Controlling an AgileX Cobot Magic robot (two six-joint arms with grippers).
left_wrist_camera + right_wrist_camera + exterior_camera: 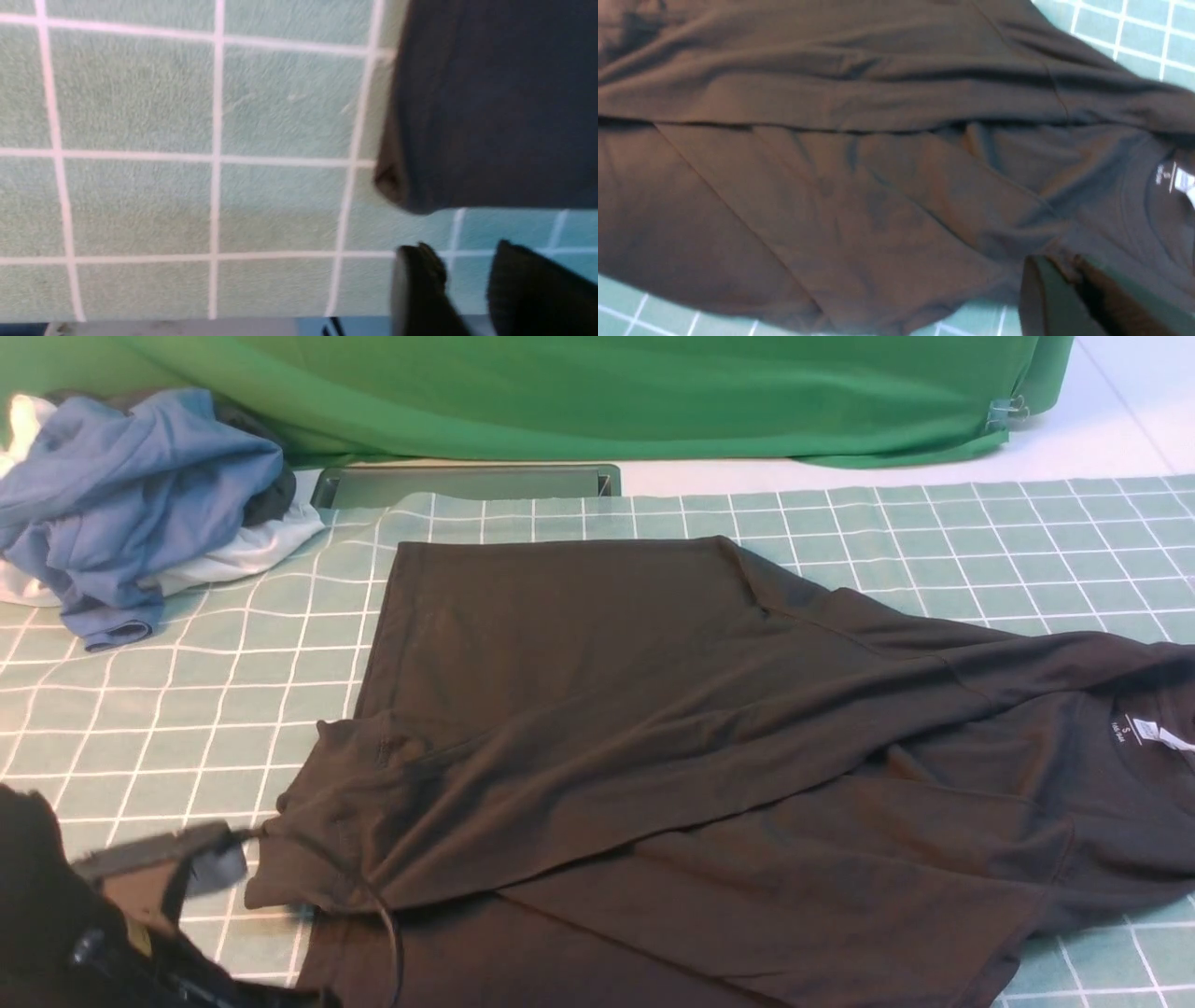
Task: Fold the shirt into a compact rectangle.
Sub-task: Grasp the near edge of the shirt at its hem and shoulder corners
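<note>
Front: shirt (653, 728) lying half-folded on checked cloth (140, 709), reaching from counter's left part to right edge, neck label (1153, 733) sitting toward right edge. My left gripper (219, 859) hovering by counter's near left corner, just beside shirt's corner. Blue garment (131, 495) bunching at far left corner.

Left wrist: my left gripper (467, 284) standing apart, gripping nothing; shirt (495, 102) edge lying just beyond.

Right wrist: my right gripper (1064, 289) hovering above shirt (859, 186) fabric near collar, clamping nothing.

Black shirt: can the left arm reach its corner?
Probably yes. The left gripper is open right beside the shirt's near corner, with only bare checked cloth between them.
</note>
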